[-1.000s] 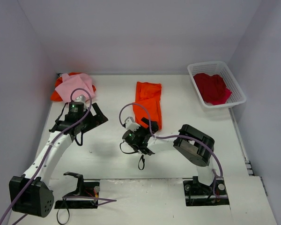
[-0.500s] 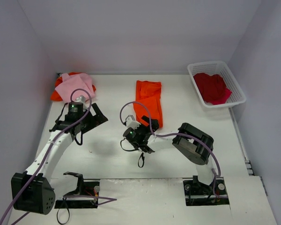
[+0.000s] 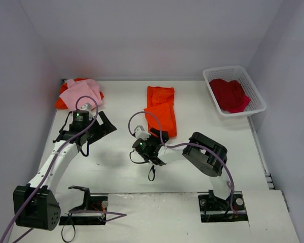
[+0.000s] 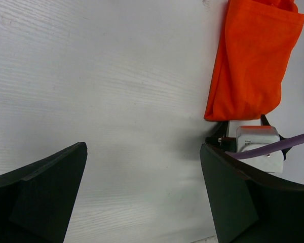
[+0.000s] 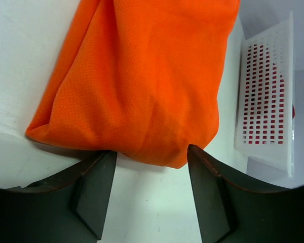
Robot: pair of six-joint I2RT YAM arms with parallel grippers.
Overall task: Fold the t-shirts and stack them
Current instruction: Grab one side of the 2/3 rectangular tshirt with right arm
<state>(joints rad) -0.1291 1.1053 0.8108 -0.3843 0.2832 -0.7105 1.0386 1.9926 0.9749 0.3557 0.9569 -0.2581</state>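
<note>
The white desk (image 3: pixel 116 169) sits boxed in by pale walls, with a bright orange folded cloth t-shirt (image 3: pixel 161 109) lying lengthwise at the centre of the overhead frame, a pale pink cloth t-shirt (image 3: pixel 82 91) heaped at upper left, and a deep crimson cloth t-shirt (image 3: pixel 229 94) inside the white plastic lattice basket (image 3: pixel 257 98) at upper right. My right hand (image 5: pixel 151 152) is about half open, its fingers flanking the orange shirt's near hem, and I see nothing pinched. My left hand (image 4: pixel 142 152), left of centre, is spread wide over bare desk, holding nothing.
</note>
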